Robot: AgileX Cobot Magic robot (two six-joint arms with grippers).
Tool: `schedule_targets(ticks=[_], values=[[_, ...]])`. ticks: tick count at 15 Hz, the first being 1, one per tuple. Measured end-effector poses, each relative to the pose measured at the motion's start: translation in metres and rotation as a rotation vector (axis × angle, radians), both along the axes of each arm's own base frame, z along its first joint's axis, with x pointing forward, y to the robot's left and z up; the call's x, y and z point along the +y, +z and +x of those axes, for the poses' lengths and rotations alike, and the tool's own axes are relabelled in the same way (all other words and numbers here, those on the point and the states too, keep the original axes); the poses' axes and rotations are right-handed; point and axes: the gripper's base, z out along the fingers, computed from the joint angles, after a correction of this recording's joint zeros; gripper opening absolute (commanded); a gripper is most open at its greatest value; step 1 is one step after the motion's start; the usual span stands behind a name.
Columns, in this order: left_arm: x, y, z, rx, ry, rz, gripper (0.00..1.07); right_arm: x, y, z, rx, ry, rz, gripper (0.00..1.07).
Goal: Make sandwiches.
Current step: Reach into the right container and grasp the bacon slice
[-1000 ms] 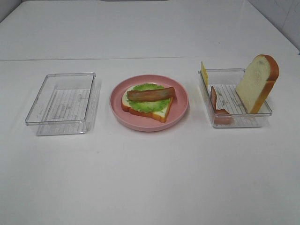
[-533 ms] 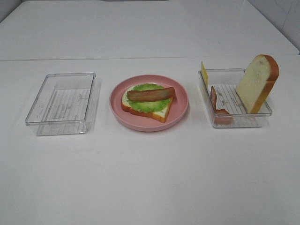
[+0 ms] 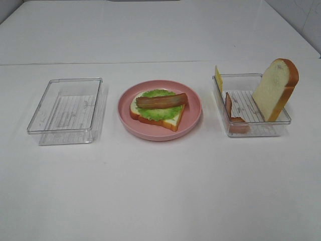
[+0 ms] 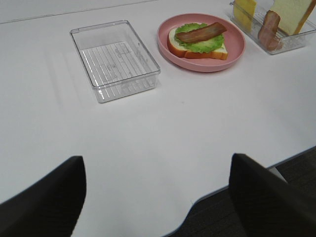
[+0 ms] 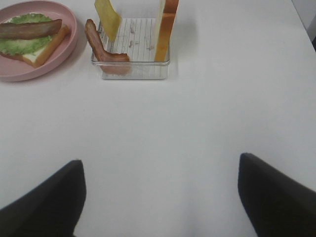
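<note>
On the pink plate (image 3: 190, 123) lies a sandwich (image 3: 158, 108): one bread slice with green lettuce and a bacon strip (image 3: 161, 101) on top. The right clear tray (image 3: 228, 125) holds an upright bread slice (image 3: 275, 88), a bacon strip (image 3: 230, 111) and a yellow cheese square (image 3: 218, 78). Neither arm shows in the high view. My left gripper (image 4: 157, 195) is open, far back over the table's near edge. My right gripper (image 5: 159, 197) is open too, well short of the right tray (image 5: 133, 69), with nothing between its fingers.
An empty clear tray (image 3: 67, 108) stands left of the plate. The white table (image 3: 160, 191) stretches bare in front of the trays; its near edge (image 4: 217, 192) shows in the left wrist view. A seam runs across the table behind the trays.
</note>
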Motion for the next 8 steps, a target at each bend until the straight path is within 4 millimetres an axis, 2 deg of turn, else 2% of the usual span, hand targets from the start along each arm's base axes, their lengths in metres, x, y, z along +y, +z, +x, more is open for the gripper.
schedule_targets(ticks=[1,4,6,8], values=[[0.000,0.000,0.000,-0.004,-0.001,0.001,0.76,0.000,0.002,0.009,0.002,-0.002,0.004,0.79],[0.000,0.000,0.000,-0.020,-0.022,0.039,0.76,0.001,0.011,0.053,0.058,-0.008,0.042,0.79],[0.000,0.000,0.000,-0.021,-0.021,0.040,0.76,0.005,0.020,0.090,0.153,-0.006,0.098,0.79],[0.000,0.000,0.000,-0.021,-0.021,0.040,0.76,0.008,0.023,0.117,0.223,-0.003,0.141,0.78]])
